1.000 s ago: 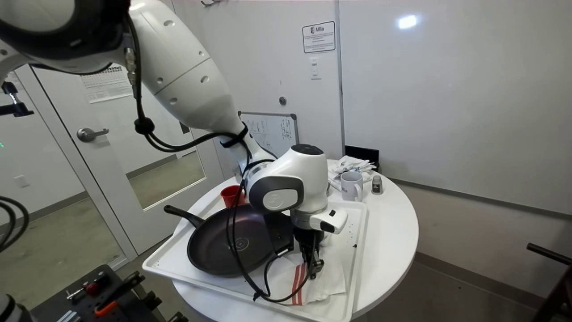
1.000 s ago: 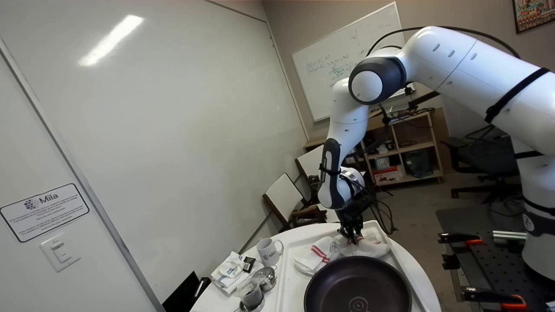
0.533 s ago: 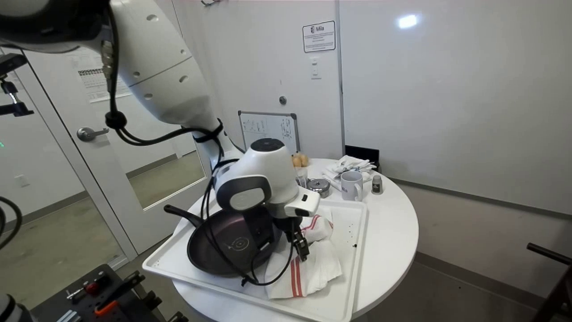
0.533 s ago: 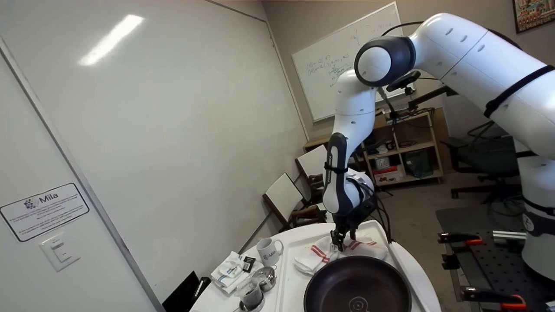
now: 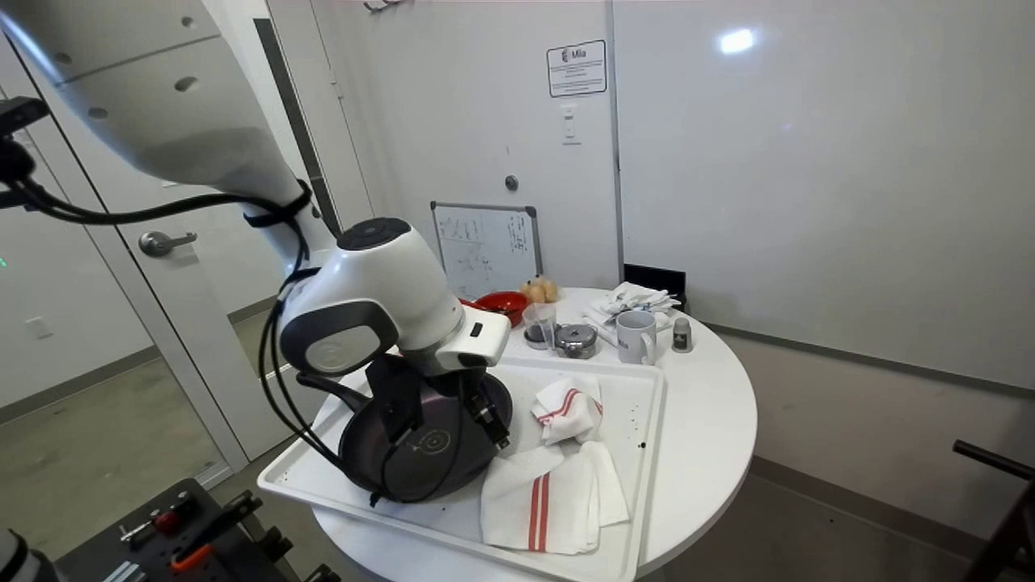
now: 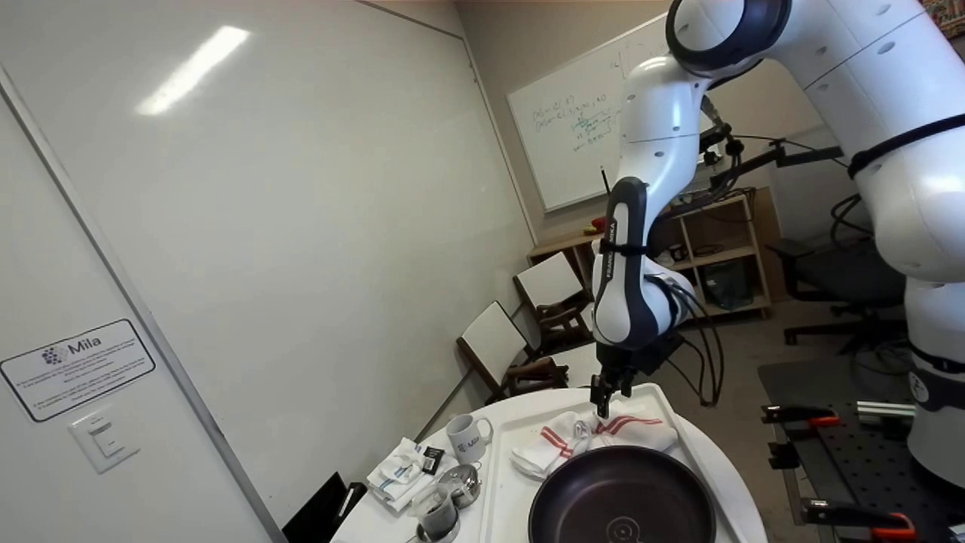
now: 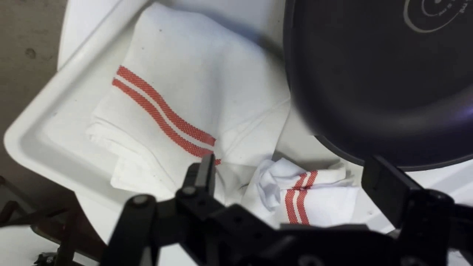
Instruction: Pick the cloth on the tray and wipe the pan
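Observation:
The cloth (image 5: 525,517), a white towel with red stripes, lies loosely folded on the white tray (image 5: 635,388), beside the round black pan (image 6: 622,498). My gripper (image 7: 290,166) stands open, its two fingers (image 7: 386,192) wide apart with nothing held between them. In an exterior view the gripper (image 6: 612,400) hangs above the towels, behind the pan. Seen from the wrist, the cloth (image 7: 184,55) lies at upper left and the pan (image 7: 369,74) at upper right. The far part of the pan is cut off there.
A smaller crumpled white-and-red cloth (image 5: 570,416) lies beside the larger one on the tray. Past the tray stand a red bowl (image 5: 505,305), a metal pot (image 5: 576,343), a mug (image 5: 635,335) and a small jar (image 5: 682,334). The pan's handle (image 5: 327,385) points outward.
One second ago the gripper was down at the cloth with its fingers close together. It has opened, risen and moved away towards the pan's side; the cloth stays on the tray.

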